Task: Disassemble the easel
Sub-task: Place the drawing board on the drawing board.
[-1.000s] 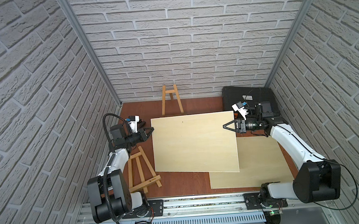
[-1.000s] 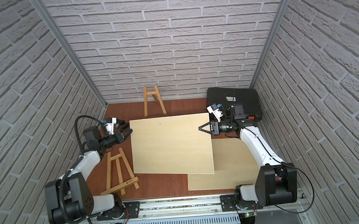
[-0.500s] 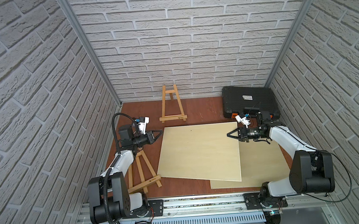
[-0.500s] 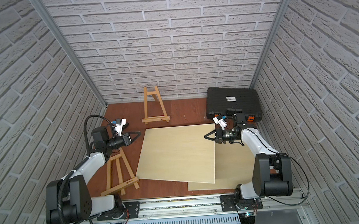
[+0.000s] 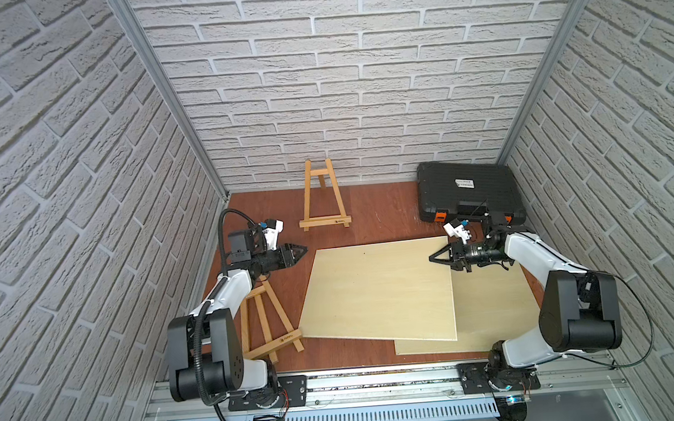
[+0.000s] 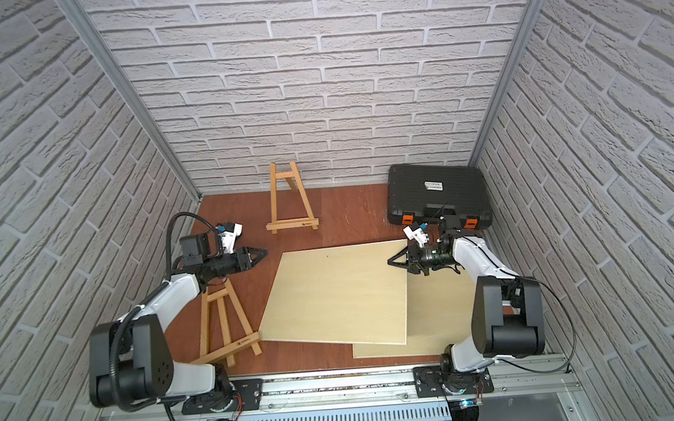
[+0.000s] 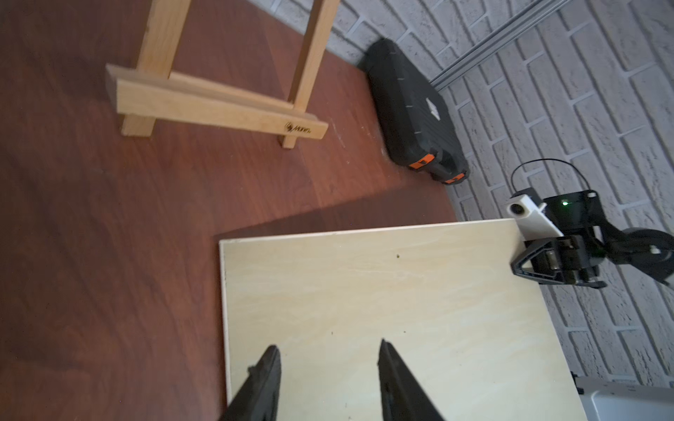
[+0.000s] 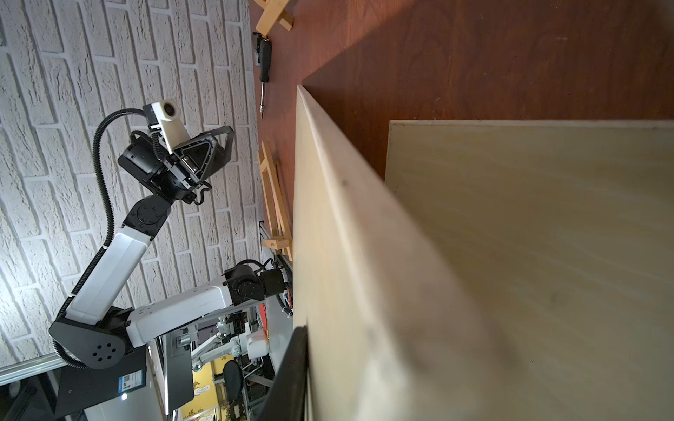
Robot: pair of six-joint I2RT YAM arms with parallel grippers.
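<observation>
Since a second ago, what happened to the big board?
The board's left end came down from mid-air to the table. The left tool let go and opened; the right tool still pinches its edge. The standing easel, the lying easel and the black case stayed put.

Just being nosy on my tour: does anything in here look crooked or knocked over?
Yes. One easel lies flat by the left arm, while the other easel stands upright. The top board sits skewed, partly overlapping the lower board.
</observation>
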